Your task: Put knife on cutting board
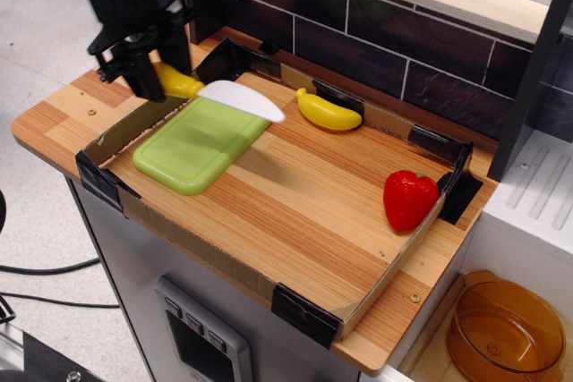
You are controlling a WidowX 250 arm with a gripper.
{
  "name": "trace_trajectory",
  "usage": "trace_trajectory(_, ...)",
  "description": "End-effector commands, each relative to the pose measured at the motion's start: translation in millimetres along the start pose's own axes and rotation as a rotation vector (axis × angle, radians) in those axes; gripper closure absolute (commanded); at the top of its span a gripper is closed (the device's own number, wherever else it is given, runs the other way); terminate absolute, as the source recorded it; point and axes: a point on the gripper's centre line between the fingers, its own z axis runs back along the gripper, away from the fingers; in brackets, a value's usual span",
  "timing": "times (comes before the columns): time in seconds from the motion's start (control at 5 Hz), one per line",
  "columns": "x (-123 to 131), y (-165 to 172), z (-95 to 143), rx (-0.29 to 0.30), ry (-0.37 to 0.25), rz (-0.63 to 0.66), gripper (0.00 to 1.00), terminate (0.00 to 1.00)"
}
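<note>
I held the gripper point(152, 78) clamped on the bulbous yellow handle of the knife point(219, 93), a light, stiff, slick toy, aloft over the cutting board point(197, 145) near the counter's left corner.

My black gripper point(157, 67) holds a yellow-handled, white-bladed knife point(219, 93). The cutting board point(197, 145) is light green. The banana point(327, 112) is yellow, the strawberry point(410, 199) red.

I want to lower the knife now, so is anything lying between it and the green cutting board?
Nothing visible is. The gripper holds the knife by its yellow handle, the white blade reaching out above the far end of the cutting board. The board's top is bare; the banana and the strawberry lie off to the side.
</note>
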Motion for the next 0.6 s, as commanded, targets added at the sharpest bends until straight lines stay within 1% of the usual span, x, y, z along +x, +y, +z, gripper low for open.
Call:
trace_trajectory(0.0, 13, 2, -3, -0.087, -0.046, 0.289, 1.00, 0.00)
trace_trajectory(0.2, 11, 8, -10, -0.095, -0.043, 0.349, 1.00, 0.00)
trace_trajectory(0.4, 3, 16, -18, -0.095, -0.044, 0.362, 1.00, 0.00)
